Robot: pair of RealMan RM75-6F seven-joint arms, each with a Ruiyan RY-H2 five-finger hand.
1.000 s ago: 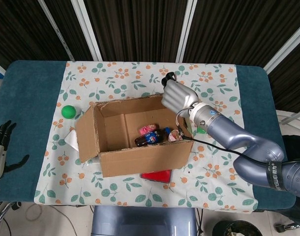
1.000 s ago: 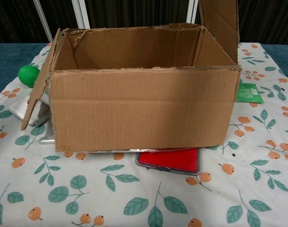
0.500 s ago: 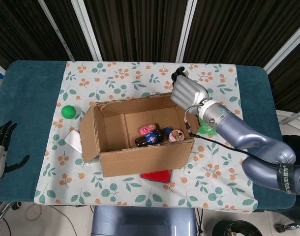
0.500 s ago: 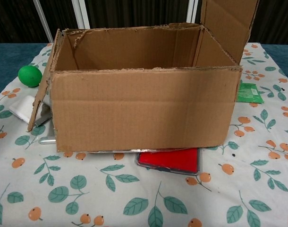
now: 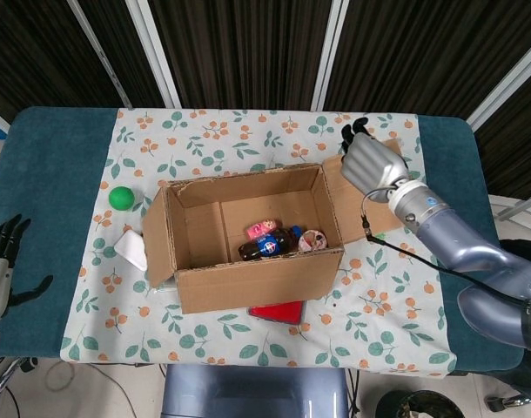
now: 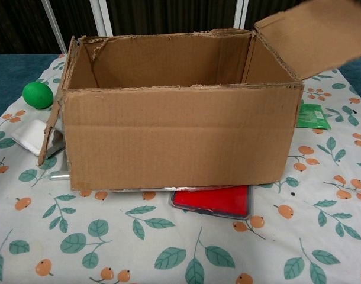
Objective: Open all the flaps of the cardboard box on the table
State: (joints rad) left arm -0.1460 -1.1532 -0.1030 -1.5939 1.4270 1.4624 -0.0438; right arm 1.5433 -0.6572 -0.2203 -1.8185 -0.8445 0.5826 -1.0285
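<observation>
Open box [image 5: 248, 239] mid-table, right hand [image 5: 372, 164] pressing on its right flap [image 5: 359, 192].

Flap [image 6: 313, 35] folded outward past the box's right wall, tilted up. Right hand over it, fingers half curled and apart, gripping nothing. Left hand [image 5: 3, 237] over the table's left edge, fingers spread, empty. Small items inside the box; green ball [image 5: 120, 198] near the left edge; red flat thing [image 6: 213, 200] poking out beneath the box's near side.
</observation>
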